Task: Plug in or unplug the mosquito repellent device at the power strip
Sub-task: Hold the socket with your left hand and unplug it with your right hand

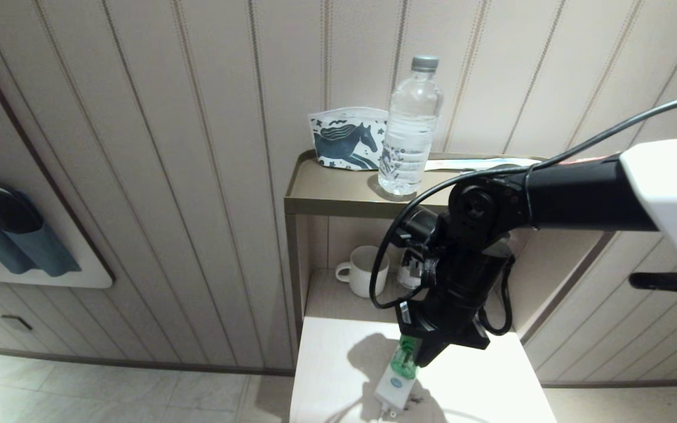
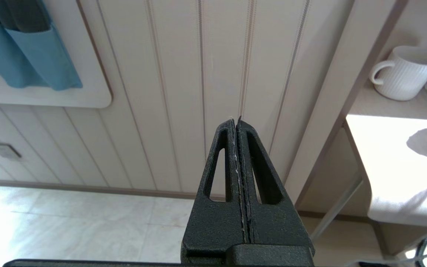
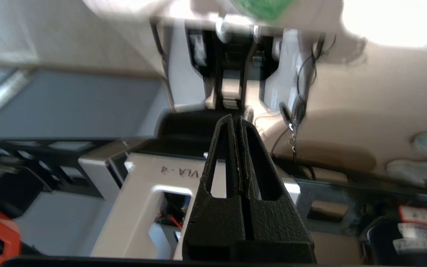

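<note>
Hovering over the surface (image 1: 479,376), the right tool (image 3: 236,120) was fully closed and empty, while the mosquito repellent device (image 1: 404,359) stood in the power strip (image 1: 394,390). Approached with closed fingers, the device risked being knocked sideways, dragging the strip off the near edge.

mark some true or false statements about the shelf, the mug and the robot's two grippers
1. A clear water bottle stands upright on the top shelf. True.
2. The white mug sits on the top shelf beside the bottle. False: it is in the compartment below that shelf.
3. The left gripper is shut and holds nothing. True.
4. The right gripper is wide open. False: it is shut, with nothing between its fingers.
5. The mosquito repellent device lies on the floor. False: it is at the power strip on the pale table.
</note>
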